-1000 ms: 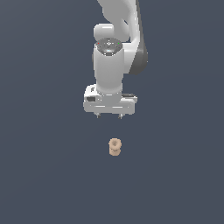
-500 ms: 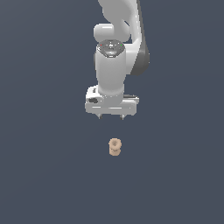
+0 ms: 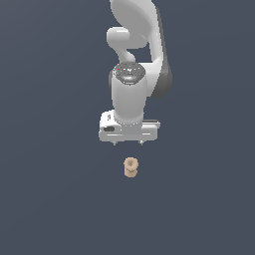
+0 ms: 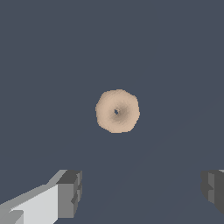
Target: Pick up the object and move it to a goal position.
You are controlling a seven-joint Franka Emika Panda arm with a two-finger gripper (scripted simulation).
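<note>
A plain dark slate-blue table [image 3: 55, 199] fills both views — flat, uniform in colour, with no markings, edges or seams showing anywhere. In the exterior view it runs unbroken from the near side to the far side and out to that view's left and right. The wrist view shows the same even surface [image 4: 175, 52] — only a faint diagonal shading crosses it.
</note>
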